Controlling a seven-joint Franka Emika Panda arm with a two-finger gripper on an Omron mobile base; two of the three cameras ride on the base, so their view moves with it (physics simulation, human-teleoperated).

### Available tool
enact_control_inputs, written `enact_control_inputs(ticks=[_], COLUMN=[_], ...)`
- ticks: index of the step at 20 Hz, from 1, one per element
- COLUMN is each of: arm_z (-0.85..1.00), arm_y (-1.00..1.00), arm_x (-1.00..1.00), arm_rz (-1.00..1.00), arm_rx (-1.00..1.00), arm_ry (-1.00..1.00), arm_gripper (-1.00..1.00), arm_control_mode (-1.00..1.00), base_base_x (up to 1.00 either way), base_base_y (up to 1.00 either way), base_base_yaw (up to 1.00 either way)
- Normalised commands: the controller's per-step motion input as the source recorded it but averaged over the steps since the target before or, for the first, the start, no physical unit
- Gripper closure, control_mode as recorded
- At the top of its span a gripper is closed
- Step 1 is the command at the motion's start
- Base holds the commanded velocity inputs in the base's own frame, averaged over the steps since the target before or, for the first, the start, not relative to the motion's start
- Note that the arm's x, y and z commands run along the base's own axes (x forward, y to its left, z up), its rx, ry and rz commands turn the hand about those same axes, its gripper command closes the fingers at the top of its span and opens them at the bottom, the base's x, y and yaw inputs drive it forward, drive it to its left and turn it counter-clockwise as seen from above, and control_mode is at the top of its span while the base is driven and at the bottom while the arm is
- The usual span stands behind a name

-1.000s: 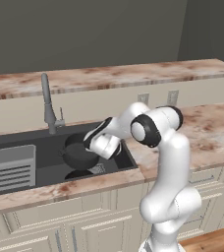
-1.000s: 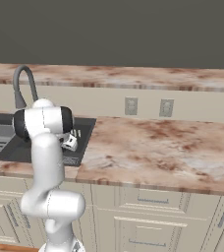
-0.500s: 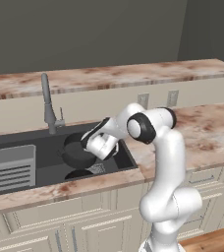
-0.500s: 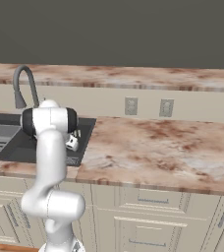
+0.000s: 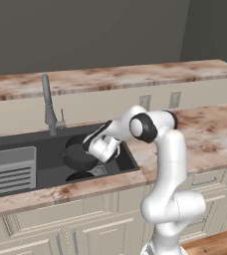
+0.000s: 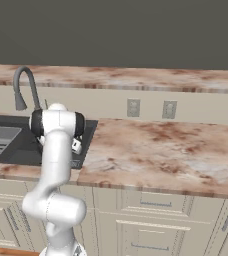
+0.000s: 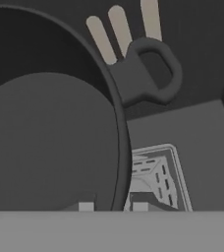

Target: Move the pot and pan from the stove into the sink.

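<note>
Marble counter [image 5: 205,134] rings the sink [image 5: 46,162]; faucet [image 5: 48,107] behind, tool [image 7: 113,207] open around the pot [image 5: 80,155] rim.

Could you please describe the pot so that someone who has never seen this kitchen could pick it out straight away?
Start at the dark recessed sink in the marbled counter, under the tall curved faucet. Toward its right end, the gripper stands open around the rim of the pot. It is squat, round and dark grey with a loop handle, unlike the pale slotted tray to its left.

kitchen | marble-look counter [image 6: 156,150] | recessed sink [image 5: 46,164] with curved faucet [image 5: 48,104] | cream cabinets [image 6: 151,220] | wall outlets [image 6: 132,107]
</note>
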Motion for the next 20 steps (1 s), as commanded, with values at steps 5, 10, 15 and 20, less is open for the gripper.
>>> enact_control_inputs(ticks=[5,10,15,20], arm_z=[0.13,0.85,1.0,0.98], arm_y=[0.0,0.02,0.02,-0.03], arm_x=[0.09,0.0,-0.17,-0.44], arm_rz=[-0.01,-0.06,-0.07,-0.07], arm_rx=[0.02,0.06,0.01,0.0], arm_ry=[0.0,-0.02,0.01,0.08], arm_gripper=[-1.0,-1.0,-1.0,-1.0], arm_control_mode=[-1.0,-1.0,-1.0,-1.0], base_base_x=[0.0,0.0,0.0,0.0], base_base_y=[0.0,0.0,0.0,0.0], base_base_yaw=[0.0,0.0,0.0,0.0])
